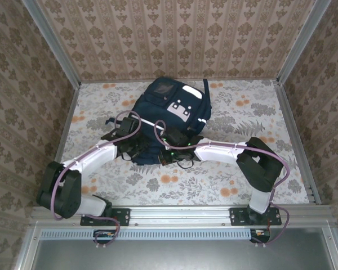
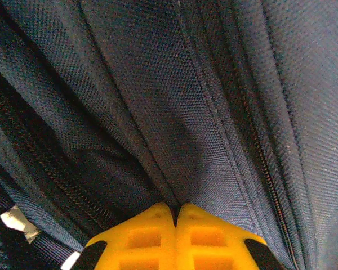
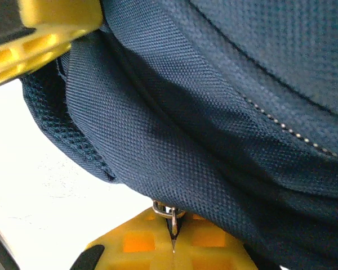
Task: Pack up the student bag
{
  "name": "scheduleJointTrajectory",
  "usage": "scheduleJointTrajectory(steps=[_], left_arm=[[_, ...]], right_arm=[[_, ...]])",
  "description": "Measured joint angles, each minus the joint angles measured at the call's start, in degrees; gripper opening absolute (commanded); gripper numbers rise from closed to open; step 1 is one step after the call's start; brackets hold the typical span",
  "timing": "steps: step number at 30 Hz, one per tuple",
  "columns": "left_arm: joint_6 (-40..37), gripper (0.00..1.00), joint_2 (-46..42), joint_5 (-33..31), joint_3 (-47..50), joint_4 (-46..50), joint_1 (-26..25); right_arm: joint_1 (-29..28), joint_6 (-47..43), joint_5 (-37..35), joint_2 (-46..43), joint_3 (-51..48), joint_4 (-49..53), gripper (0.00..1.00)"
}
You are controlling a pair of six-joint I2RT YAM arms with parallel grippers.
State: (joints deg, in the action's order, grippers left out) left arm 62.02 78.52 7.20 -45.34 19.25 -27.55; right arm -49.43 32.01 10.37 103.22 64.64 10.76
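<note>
The large navy-blue fabric student bag (image 1: 170,115) lies on the floral table (image 1: 242,180), straight ahead of both jaws. The left gripper (image 2: 176,211) pinches a fold of its cloth. The right gripper (image 3: 173,226) is pressed together on a small metal zipper pull (image 3: 168,212) at its tips.

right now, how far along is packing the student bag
Not done yet: the student bag lies on the table, both jaws shut at its near edge. In hand: left jaws pinch a fabric fold, right jaws grip the metal zipper pull. Left: probably running that zipper; its progress is hidden.
</note>
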Motion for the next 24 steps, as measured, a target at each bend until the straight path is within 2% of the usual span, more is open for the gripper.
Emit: scheduleJointTrajectory(steps=[18, 23, 24], left_arm=[[-2.4, 0.0, -1.0, 3.1, 0.2, 0.4, 2.1], [-3.2, 0.0, -1.0, 0.0, 0.8, 2.1, 4.5], [-3.4, 0.05, -1.0, -0.4, 0.8, 2.3, 4.8]], right_arm=[[2.1, -5.3, 0.6, -3.8, -2.8, 0.1, 0.0], [3.8, -6.7, 2.2, -6.1, -4.1, 1.8, 0.0], [4.0, -6.9, 2.8, -6.2, -4.1, 1.9, 0.0]])
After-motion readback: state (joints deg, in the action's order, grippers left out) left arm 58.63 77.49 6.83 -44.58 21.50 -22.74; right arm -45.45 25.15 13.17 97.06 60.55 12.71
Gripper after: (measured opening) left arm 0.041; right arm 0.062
